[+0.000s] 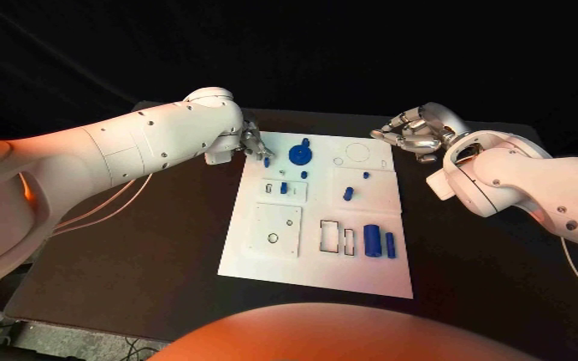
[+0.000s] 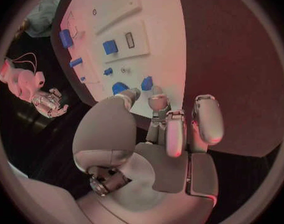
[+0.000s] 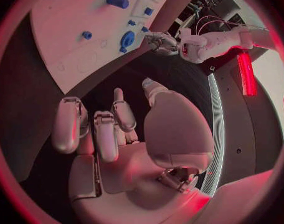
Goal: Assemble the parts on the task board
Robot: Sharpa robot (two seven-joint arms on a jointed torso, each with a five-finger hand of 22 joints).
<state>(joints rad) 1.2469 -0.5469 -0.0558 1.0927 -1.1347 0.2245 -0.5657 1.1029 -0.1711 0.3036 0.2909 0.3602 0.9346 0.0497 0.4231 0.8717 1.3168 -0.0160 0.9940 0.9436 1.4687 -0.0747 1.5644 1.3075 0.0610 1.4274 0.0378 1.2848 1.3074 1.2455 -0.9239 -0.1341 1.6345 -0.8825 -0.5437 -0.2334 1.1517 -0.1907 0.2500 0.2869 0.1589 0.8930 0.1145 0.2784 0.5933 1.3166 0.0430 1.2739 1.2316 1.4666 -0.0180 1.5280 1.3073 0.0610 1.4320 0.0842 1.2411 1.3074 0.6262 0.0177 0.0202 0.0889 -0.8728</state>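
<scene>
The white task board (image 1: 362, 271) lies in the middle of the table. A round blue part (image 1: 300, 157) sits near its far edge, several small blue pegs (image 1: 347, 194) stand mid-board, and two blue cylinders (image 1: 373, 241) lie at the near right. My left hand (image 1: 256, 142) hovers over the board's far left corner, fingers apart and holding nothing; a small blue peg (image 1: 266, 161) stands just beside its fingertips (image 2: 156, 102). The round part (image 2: 119, 87) lies close to them. My right hand (image 1: 416, 131) hangs off the board's far right corner, its fingers (image 3: 106, 134) loosely bent and empty.
A square plate (image 1: 275, 229) and narrow framed slots (image 1: 329, 236) occupy the board's near half. Black table (image 1: 144, 244) surrounds the board on all sides. In the right wrist view the board (image 3: 67, 35) and the left hand (image 3: 161, 41) lie ahead.
</scene>
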